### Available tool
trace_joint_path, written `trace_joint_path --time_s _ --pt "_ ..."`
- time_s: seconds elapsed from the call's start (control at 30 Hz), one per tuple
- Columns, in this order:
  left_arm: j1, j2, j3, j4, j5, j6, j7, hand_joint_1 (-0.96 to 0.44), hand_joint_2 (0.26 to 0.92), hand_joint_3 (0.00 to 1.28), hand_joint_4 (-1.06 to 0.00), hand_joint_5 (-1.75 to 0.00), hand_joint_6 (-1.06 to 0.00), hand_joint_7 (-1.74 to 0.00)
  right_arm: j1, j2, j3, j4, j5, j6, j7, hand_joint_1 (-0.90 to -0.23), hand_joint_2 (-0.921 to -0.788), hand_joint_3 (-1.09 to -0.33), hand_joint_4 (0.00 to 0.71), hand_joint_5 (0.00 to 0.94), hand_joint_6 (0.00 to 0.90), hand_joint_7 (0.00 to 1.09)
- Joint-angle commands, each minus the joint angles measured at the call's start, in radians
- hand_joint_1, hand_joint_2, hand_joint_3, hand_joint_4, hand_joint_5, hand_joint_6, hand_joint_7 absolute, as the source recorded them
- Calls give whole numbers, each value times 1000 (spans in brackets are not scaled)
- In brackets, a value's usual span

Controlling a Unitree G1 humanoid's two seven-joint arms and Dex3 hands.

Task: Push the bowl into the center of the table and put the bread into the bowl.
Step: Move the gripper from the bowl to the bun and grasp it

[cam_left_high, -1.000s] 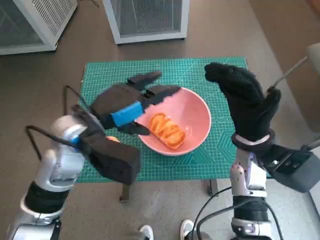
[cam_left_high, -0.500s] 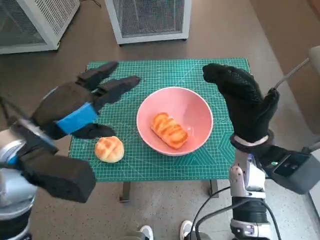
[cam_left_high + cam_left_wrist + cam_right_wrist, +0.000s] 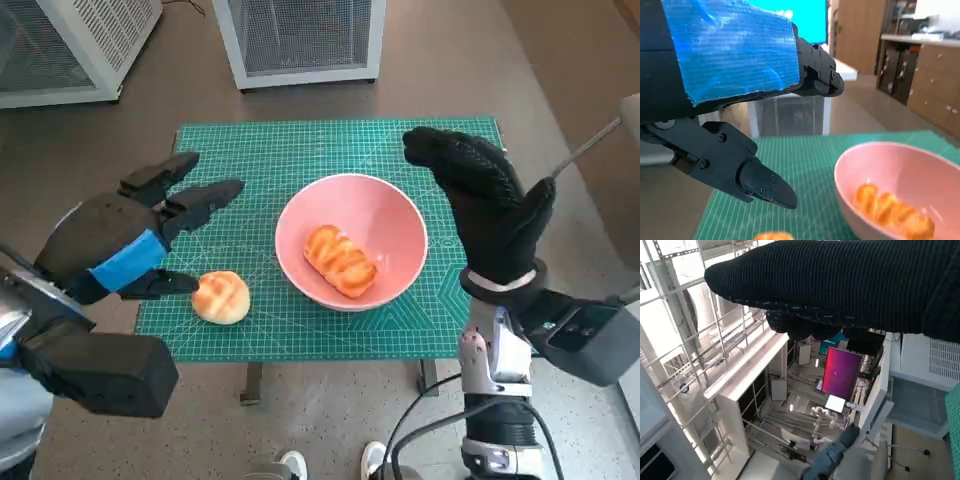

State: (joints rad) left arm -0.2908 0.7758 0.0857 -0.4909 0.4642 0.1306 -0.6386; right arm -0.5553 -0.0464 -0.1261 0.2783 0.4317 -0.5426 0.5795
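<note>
The bowl (image 3: pixel 351 241) sits near the middle of the green mat (image 3: pixel 300 160) that covers the surface, slightly toward the robot's right, so the pushing part of the task looks done or nearly so. A long glazed piece of bread (image 3: pixel 339 260) already lies inside it, tilted across the bottom.

A second piece, a round bun (image 3: pixel 221 297), rests on the mat near the front edge, well apart from the bowl on its left side. Judging by the task, this is what remains to be moved.

The left hand (image 3: pixel 120 235) hovers above the mat's left part, just behind and over the bun, holding nothing. Its fingers (image 3: pixel 205 196) are spread apart, and the lower one (image 3: pixel 760 182) in the wrist view points toward the bun (image 3: pixel 772 236), whose top barely shows at the frame's edge. That open posture fits a hand lined up for a grasp, not one carrying anything.

The right hand (image 3: pixel 485 205) is held high above the table, to the right of the bowl, palm side toward it, empty, its fingers extended and close together. Placed like that, it idles, too high to stop or push the bowl. The glove does not touch the rim.
</note>
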Motion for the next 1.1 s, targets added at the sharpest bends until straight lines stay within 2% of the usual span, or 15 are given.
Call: trace_joint_path --time_s 0.03,0.33,0.67,1.1 --pt "32 -1 -17 2 3 13 0 -296 743 4 -199 -3 -370 -54 25 -11 1 -11 10 25 11 -374 -921 -571 544 55 123 946" --pt "62 -13 -88 59 45 12 22 -311 754 6 -193 0 -370 -27 39 -31 -8 -42 27 57 20 -378 -921 -566 544 60 123 947" --pt "58 -37 -184 175 90 -4 53 -320 762 5 -190 -1 -367 -13 50 -53 -22 -67 50 91 24 -382 -921 -548 545 70 147 895" --pt "17 -75 -284 333 139 13 49 -298 771 5 -185 0 -367 -4 59 -61 -31 -98 53 119 18 -379 -921 -505 553 71 205 818"
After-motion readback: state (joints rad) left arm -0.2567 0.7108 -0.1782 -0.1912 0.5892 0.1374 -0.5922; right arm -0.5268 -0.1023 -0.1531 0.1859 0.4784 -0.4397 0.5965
